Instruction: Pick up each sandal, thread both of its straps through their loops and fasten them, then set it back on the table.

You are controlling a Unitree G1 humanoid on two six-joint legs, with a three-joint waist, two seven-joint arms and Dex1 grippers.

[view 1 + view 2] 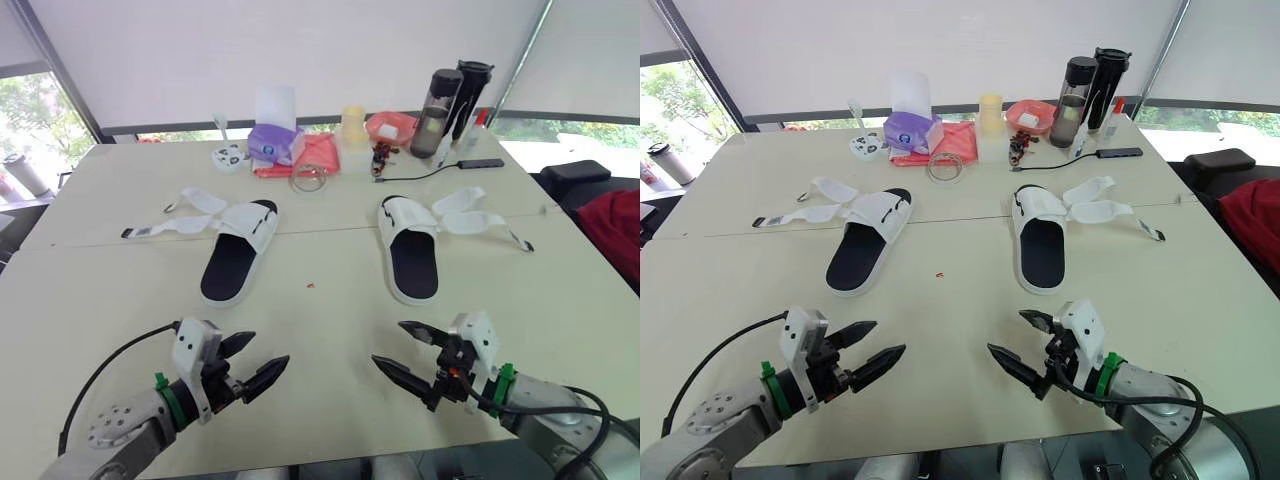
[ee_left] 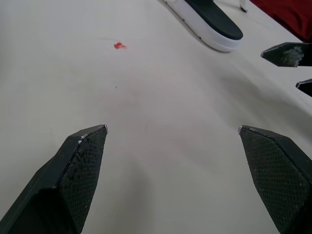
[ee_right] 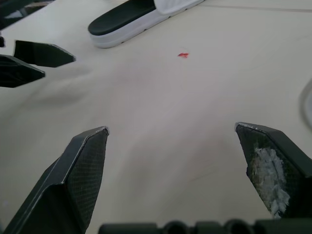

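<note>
Two white sandals with black footbeds lie on the cream table [image 1: 320,290]. The left sandal [image 1: 236,255] has its unfastened straps [image 1: 180,212] spread out to its left. The right sandal [image 1: 412,258] has its straps [image 1: 470,215] spread out to its right. My left gripper [image 1: 252,362] hovers open over the table's near edge, well short of the left sandal. My right gripper [image 1: 402,350] is open too, facing it, short of the right sandal. Neither holds anything. The left wrist view shows the right sandal's heel [image 2: 214,24]; the right wrist view shows the left sandal's heel [image 3: 131,22].
A tiny red speck [image 1: 310,285] lies between the sandals. At the back of the table are a purple tissue box [image 1: 274,140], a tape roll [image 1: 310,178], a pink bowl [image 1: 392,128], dark bottles [image 1: 440,98] and a black cable [image 1: 430,172]. A dark chair [image 1: 575,175] is at the right.
</note>
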